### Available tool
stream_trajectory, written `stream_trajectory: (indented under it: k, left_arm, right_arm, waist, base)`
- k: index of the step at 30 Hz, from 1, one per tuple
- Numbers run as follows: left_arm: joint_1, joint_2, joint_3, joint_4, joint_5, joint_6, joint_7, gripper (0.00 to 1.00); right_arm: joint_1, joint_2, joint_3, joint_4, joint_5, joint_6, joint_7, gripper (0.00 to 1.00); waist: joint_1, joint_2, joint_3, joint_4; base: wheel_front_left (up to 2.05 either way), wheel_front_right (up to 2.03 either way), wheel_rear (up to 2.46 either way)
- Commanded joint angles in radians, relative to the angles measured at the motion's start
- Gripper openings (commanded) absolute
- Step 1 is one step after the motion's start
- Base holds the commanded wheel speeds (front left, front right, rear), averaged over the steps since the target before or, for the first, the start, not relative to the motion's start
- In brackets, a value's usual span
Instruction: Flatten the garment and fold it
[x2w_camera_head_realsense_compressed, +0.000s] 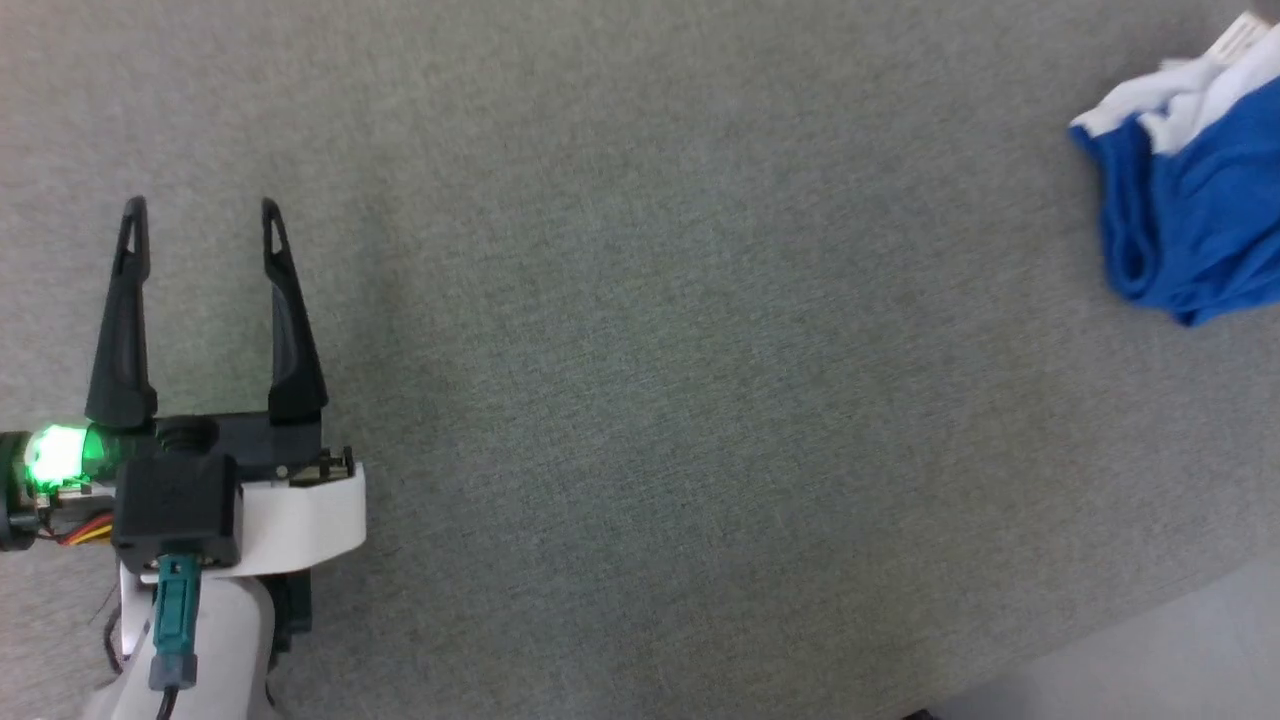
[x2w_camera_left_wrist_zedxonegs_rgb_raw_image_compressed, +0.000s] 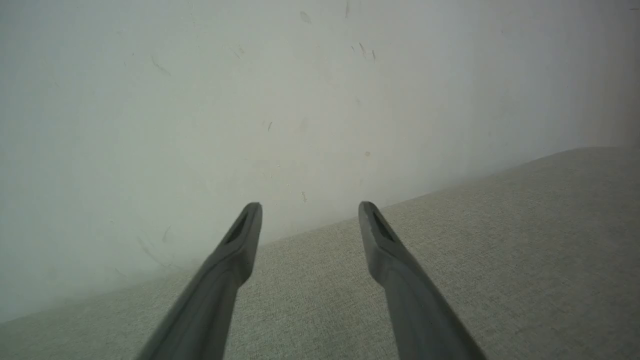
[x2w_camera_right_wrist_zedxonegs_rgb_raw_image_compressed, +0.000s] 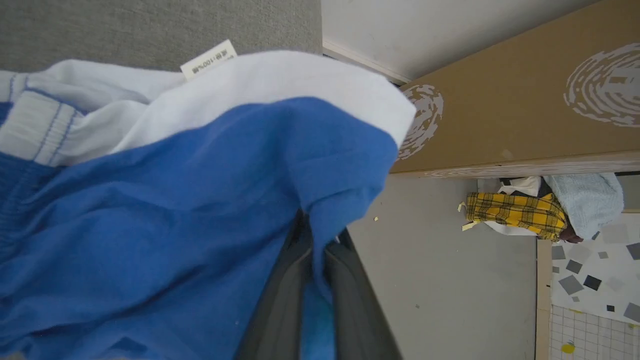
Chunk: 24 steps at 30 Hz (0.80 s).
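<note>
We pinch the crumpled royal-blue fabric shorts (x2w_camera_head_realsense_compressed: 1195, 210) with our right gripper (x2w_camera_right_wrist_zedxonegs_rgb_raw_image_compressed: 320, 240). Our left gripper (x2w_camera_head_realsense_compressed: 203, 215) hangs spread; flattening and folding remain.

My right gripper (x2w_camera_right_wrist_zedxonegs_rgb_raw_image_compressed: 320, 245) pinches the blue garment (x2w_camera_right_wrist_zedxonegs_rgb_raw_image_compressed: 175, 200) — my two fingers (x2w_camera_right_wrist_zedxonegs_rgb_raw_image_compressed: 280, 300) squeeze tight on a fold. Its white band and small label (x2w_camera_right_wrist_zedxonegs_rgb_raw_image_compressed: 207, 59) lie by the gray surface's (x2w_camera_right_wrist_zedxonegs_rgb_raw_image_compressed: 150, 25) edge.
</note>
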Motion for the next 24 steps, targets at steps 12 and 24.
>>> stream_trajectory:
  k: [12,24]
  left_arm:
    - [0.008,-0.020,-0.033,0.024,-0.033,0.056,-0.005,1.00]
    - [0.110,-0.066,-0.006,0.104,-0.106,0.064,-0.005,1.00]
  right_arm:
    - [-0.095,0.032,-0.011,0.195,-0.095,-0.002,-0.081,1.00]
    - [-0.060,0.138,-0.236,-0.005,-0.207,-0.002,-0.504,1.00]
  waist:
    - [-0.0003,0.0000,-0.068,0.045]
    - [-0.0003,0.0000,-0.285,0.152]
  base:
    - [0.00,0.00,0.00]
    - [0.00,0.00,0.00]
